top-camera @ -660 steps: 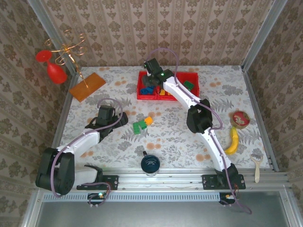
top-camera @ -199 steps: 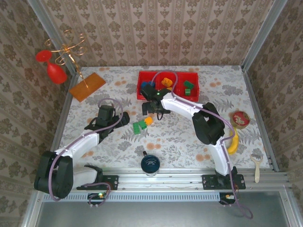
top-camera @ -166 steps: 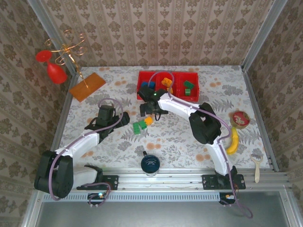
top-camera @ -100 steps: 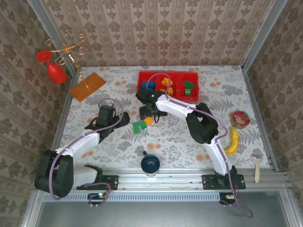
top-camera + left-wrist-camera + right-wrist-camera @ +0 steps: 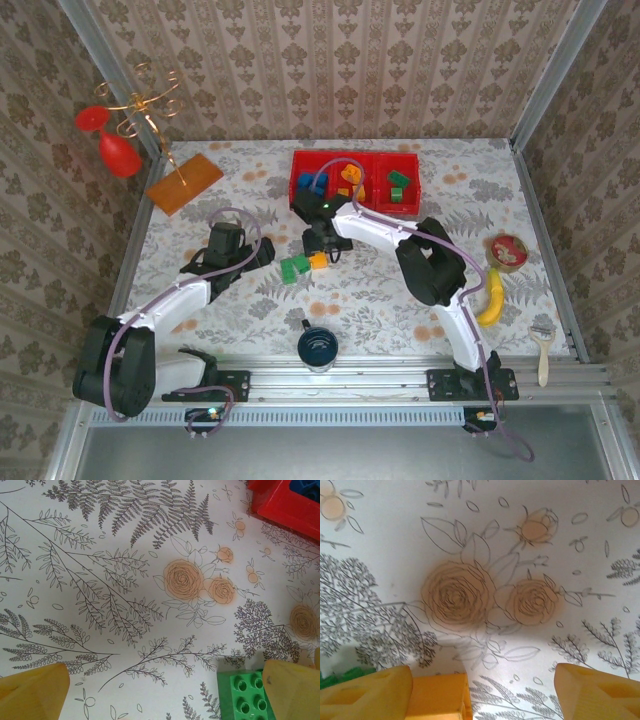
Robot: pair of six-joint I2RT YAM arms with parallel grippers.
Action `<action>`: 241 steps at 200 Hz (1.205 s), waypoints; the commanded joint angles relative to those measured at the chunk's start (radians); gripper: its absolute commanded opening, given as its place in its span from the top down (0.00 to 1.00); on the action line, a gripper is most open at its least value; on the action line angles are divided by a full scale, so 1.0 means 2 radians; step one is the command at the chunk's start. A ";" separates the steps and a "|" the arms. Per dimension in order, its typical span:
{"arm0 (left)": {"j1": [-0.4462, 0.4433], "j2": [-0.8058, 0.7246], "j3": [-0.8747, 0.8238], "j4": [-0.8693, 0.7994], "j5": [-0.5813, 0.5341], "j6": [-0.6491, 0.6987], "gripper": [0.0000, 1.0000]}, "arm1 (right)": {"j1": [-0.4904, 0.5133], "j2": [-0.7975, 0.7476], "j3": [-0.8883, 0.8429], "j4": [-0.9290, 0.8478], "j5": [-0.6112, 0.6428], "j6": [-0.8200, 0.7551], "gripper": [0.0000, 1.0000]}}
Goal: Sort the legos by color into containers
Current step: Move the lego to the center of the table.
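Right gripper [image 5: 482, 692]: part open around small orange plastic brick [image 5: 438, 698], no hold.
Advice: centre it before you close.

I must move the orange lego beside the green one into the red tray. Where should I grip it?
Come from straight above and pinch the orange lego across the two sides not facing the green lego. It lies flat, and that close neighbour probably blocks a finger.
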 commanded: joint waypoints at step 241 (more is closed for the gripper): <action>-0.004 0.009 0.002 0.004 0.000 -0.007 0.00 | 0.034 -0.066 -0.090 -0.011 -0.074 -0.045 0.16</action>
